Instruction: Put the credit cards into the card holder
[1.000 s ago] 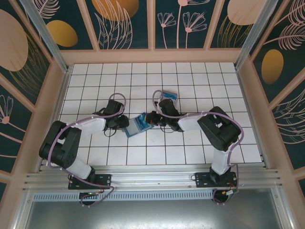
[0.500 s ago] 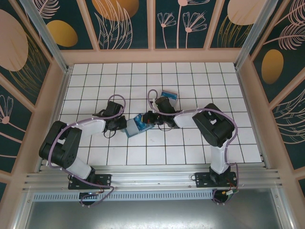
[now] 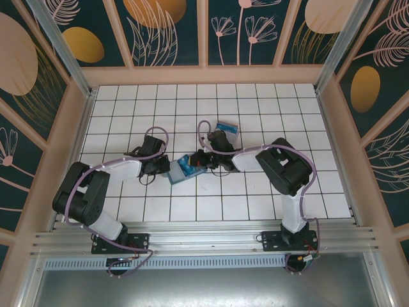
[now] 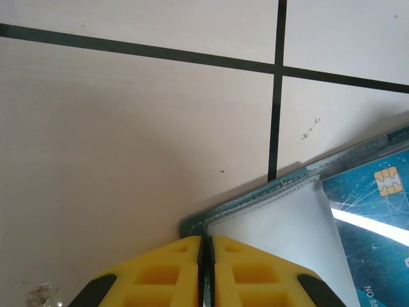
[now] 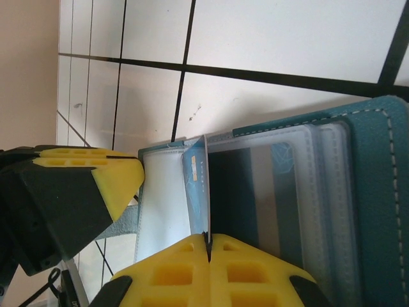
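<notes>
Both arms rise from their bases and fold at the elbow, the left elbow out to the left and the right elbow out to the right. The 2 forearms angle inward, so the grippers come close together near the middle. The left gripper [image 3: 167, 170] sits low. Its 2 yellow fingers [image 4: 166, 268] are pressed together on a corner of the dark teal folding card holder [image 4: 275, 224]. The right gripper [image 3: 195, 162] points left toward it. Its 2 yellow fingers [image 5: 255, 262] are closed on the edge of a thin blue plastic card [image 5: 197, 185], which stands edge-on. The 2 sets of fingertips are a few centimetres apart, not touching.
</notes>
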Action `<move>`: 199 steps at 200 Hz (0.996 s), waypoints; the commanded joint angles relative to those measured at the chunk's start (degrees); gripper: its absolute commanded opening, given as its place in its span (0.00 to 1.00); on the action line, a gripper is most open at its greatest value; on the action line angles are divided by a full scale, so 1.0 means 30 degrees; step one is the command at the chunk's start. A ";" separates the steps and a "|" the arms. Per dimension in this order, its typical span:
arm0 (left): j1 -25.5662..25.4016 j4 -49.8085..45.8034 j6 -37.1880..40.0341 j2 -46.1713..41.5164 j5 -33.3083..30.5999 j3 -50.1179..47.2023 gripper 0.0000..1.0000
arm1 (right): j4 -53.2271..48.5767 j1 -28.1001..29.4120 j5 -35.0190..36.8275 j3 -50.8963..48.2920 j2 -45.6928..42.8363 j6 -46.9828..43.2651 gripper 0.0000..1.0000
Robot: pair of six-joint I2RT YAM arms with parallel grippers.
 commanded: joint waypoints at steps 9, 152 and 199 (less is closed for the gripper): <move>-0.0036 0.0158 -0.0111 0.0551 0.1127 -0.0452 0.14 | 0.0187 0.0519 0.0544 0.0201 0.0580 0.0712 0.06; -0.0037 0.0461 -0.0345 0.0072 0.1503 -0.0862 0.14 | -0.4358 0.3258 0.5101 0.2140 0.1138 -0.2059 0.10; -0.0036 0.0479 -0.0375 -0.0020 0.1490 -0.0979 0.14 | -0.6191 0.3629 0.6435 0.2866 0.0617 -0.3444 0.28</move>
